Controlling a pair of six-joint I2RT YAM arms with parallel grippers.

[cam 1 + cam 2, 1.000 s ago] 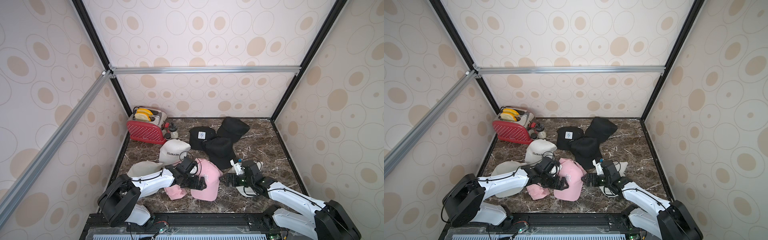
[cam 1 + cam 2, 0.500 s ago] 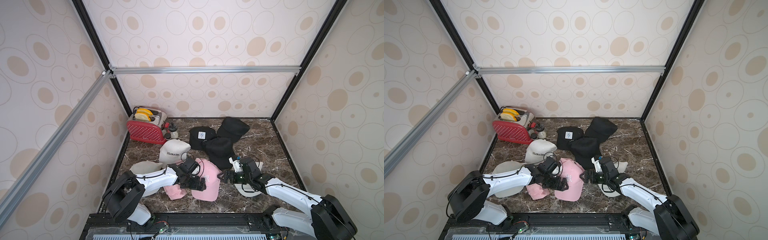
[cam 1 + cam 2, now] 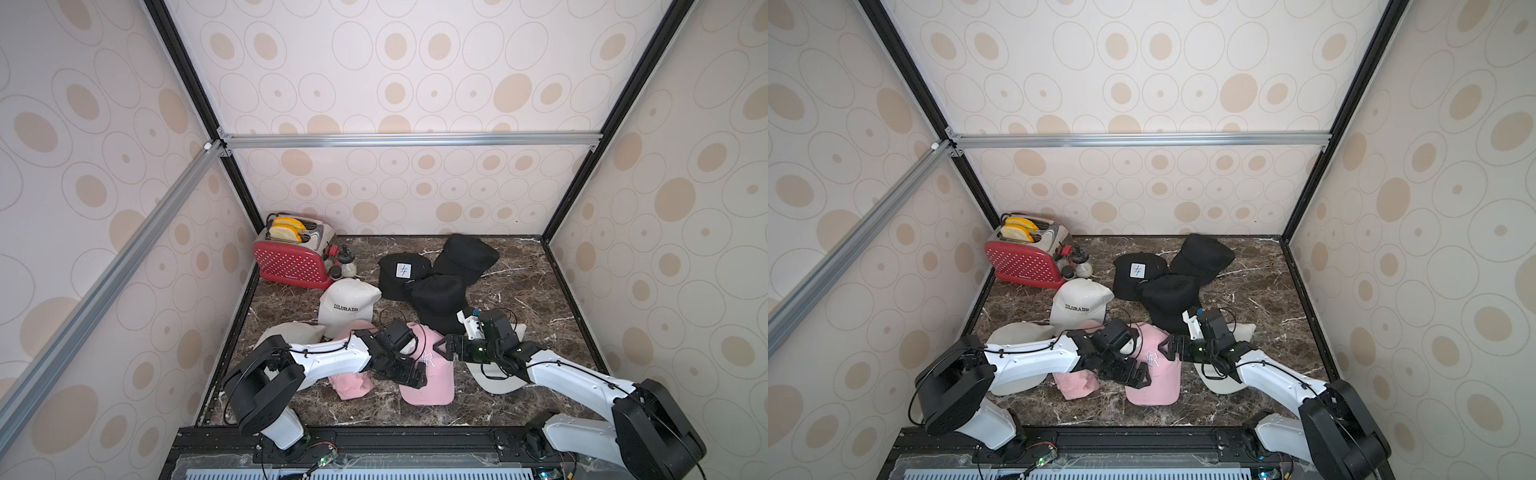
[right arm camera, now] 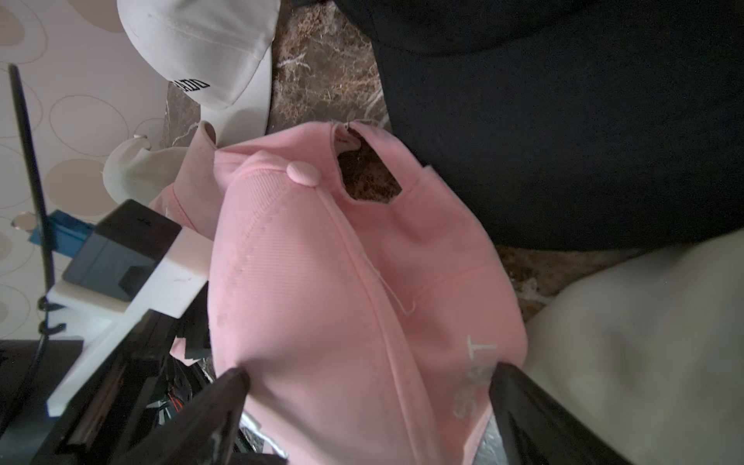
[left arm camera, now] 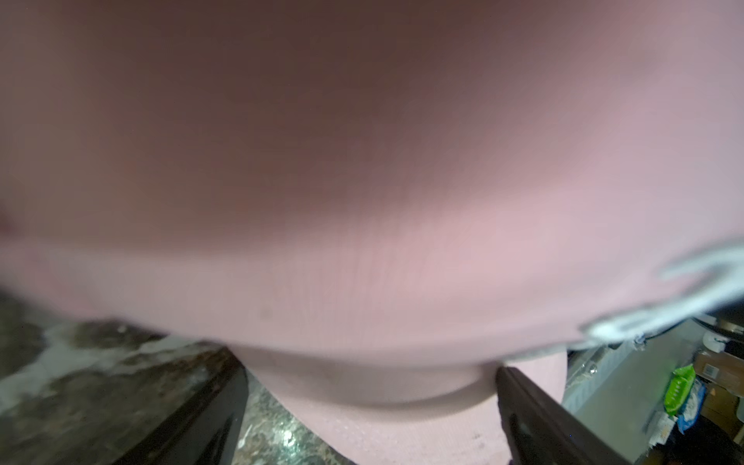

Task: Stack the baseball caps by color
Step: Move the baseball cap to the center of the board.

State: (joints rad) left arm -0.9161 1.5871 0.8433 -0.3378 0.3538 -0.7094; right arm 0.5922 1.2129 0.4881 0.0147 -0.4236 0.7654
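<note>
Baseball caps (image 3: 428,390): two pink caps (image 3: 351,384), three black caps (image 3: 440,295), apparently three off-white caps (image 3: 349,299).

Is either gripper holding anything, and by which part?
Nothing is held. The left gripper and right gripper both stand open astride the pink cap with the white logo, lying on the table.

Finding: a robot test cell in a lab, with home-style dressing. A red toaster (image 3: 291,259) stands in a back corner of a marble-patterned tabletop (image 3: 523,291). Behind and beside the toaster rise wallpapered panels (image 3: 395,62) framed by black posts (image 3: 615,116) and aluminium rails (image 3: 407,139). Well in front of the toaster, two white robot arms (image 3: 332,357) are mounted on a black base frame (image 3: 415,434).
</note>
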